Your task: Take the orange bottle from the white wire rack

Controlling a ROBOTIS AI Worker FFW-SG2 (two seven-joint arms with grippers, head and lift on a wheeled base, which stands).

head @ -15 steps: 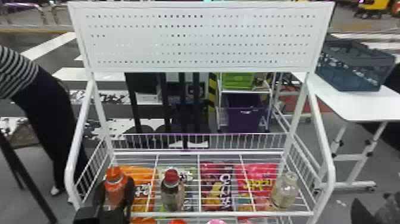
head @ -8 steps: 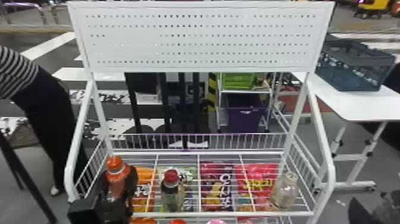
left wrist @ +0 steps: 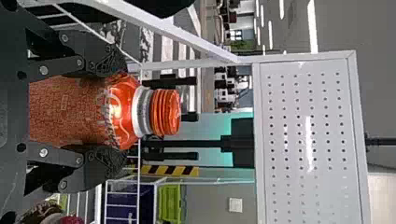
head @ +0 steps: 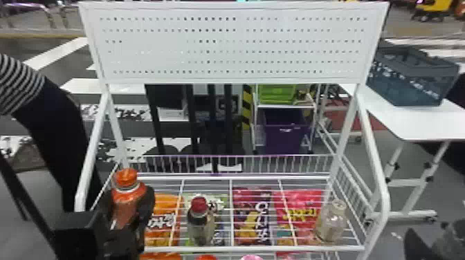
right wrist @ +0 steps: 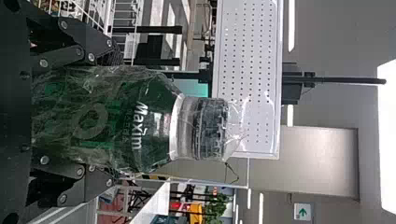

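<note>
Left tool [head: 130, 211]: you've got it clamped on the orange-capped plastic bottle [head: 128, 197]
Orange bottle: roughly upright, at left end of white wire rack [head: 256, 248]; base hidden, can't tell if it touches
Right tool [head: 417, 243]: gripping your green plastic-wrapped bottle [right wrist: 147, 121], right of rack
Rack: red-capped dark bottle [head: 200, 221], clear bottle [head: 330, 221]; snack bags [head: 249, 214] behind wires

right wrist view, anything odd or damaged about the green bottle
The green bottle in the right gripper looks odd: loose, crumpled clear film wraps it and sticks out past the cap. No damage stands out.
</note>
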